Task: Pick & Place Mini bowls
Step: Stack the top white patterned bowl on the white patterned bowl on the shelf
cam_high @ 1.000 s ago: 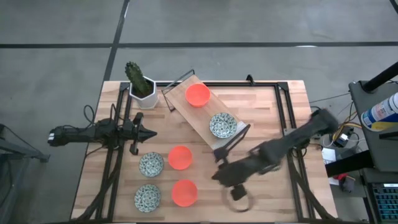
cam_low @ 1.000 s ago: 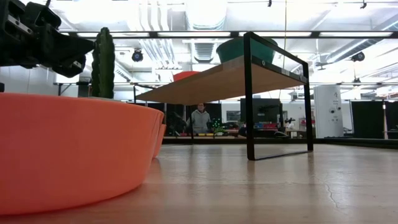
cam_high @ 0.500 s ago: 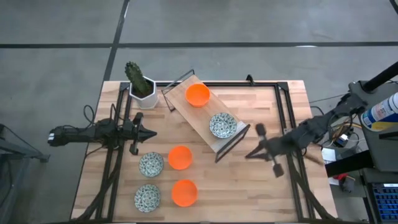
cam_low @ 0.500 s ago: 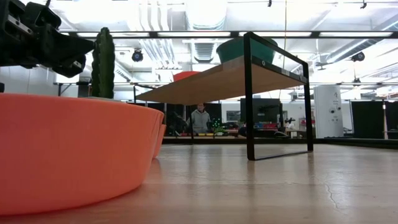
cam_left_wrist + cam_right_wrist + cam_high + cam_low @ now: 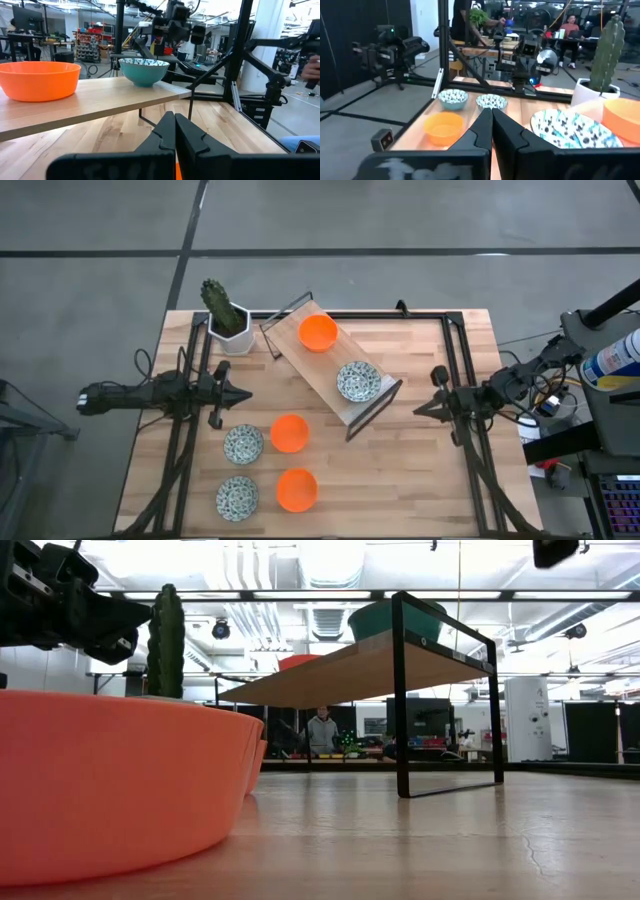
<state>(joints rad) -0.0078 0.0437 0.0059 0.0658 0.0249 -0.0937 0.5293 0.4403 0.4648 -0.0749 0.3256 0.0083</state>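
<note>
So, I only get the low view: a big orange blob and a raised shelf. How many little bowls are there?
Observer: Six. On the raised shelf sit an orange bowl and a patterned bowl.
Visitor: And the rest?
Observer: On the table: two orange bowls and two patterned bowls.
Visitor: Is a pincer holding any?
Observer: No. The left pincer and right pincer are shut and empty, one at each side.
</note>
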